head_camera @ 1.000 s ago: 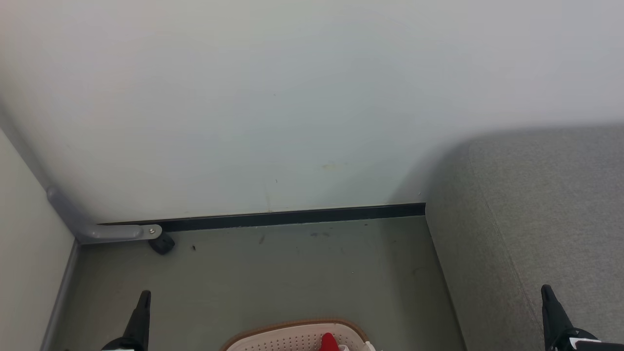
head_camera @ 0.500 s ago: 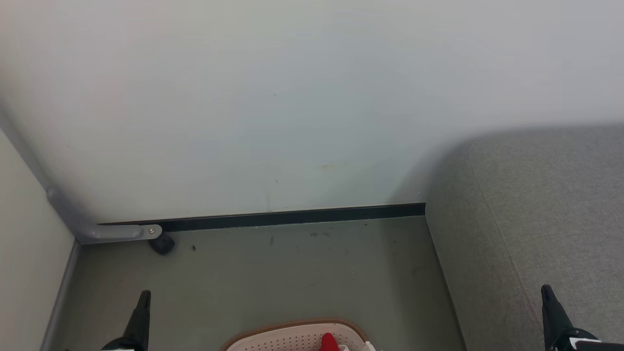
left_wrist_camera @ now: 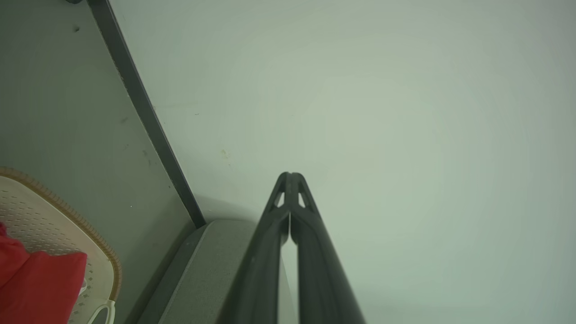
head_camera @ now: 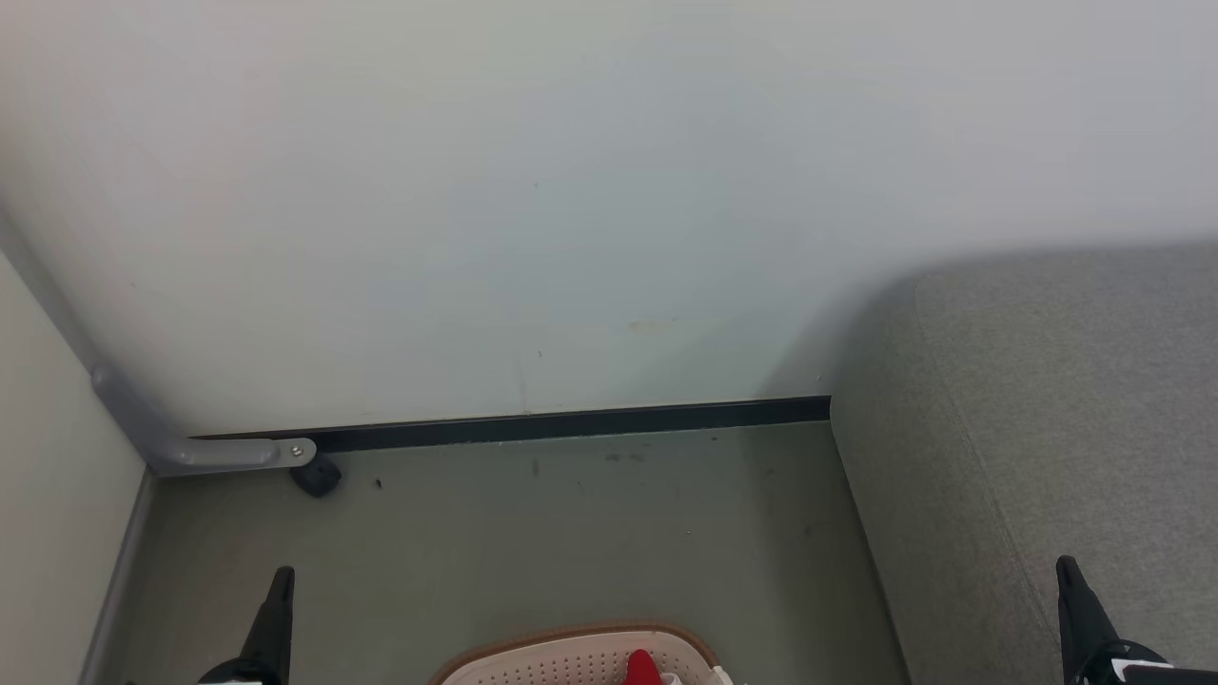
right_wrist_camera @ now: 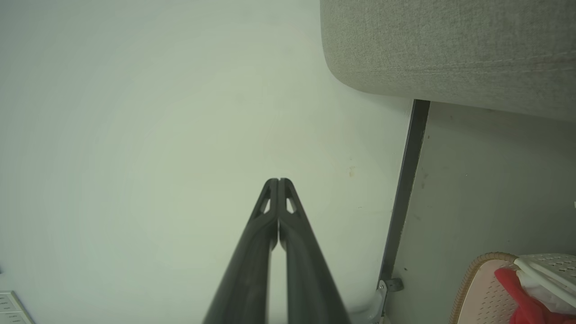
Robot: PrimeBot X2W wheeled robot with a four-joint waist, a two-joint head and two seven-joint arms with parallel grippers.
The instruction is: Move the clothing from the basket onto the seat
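Note:
The cream basket (head_camera: 571, 656) with its brown rim pokes in at the bottom centre of the head view, standing on the floor with a bit of the red clothing (head_camera: 642, 668) inside. The left wrist view has the basket (left_wrist_camera: 54, 216) and the red clothing (left_wrist_camera: 40, 288) at its lower left; the right wrist view has the basket (right_wrist_camera: 481, 288) and clothing (right_wrist_camera: 526, 306) at its lower right. The grey seat (head_camera: 1066, 428) fills the right of the head view. My left gripper (head_camera: 281, 574) and right gripper (head_camera: 1066, 563) rise from the bottom corners, both shut and empty, fingertips together (left_wrist_camera: 290, 174) (right_wrist_camera: 278, 180).
A pale wall (head_camera: 571, 190) with a dark skirting strip (head_camera: 571, 421) stands close ahead. A grey bracket with a small black wheel (head_camera: 314, 473) sits in the left corner. Grey-green floor (head_camera: 571, 533) lies between the basket and the wall.

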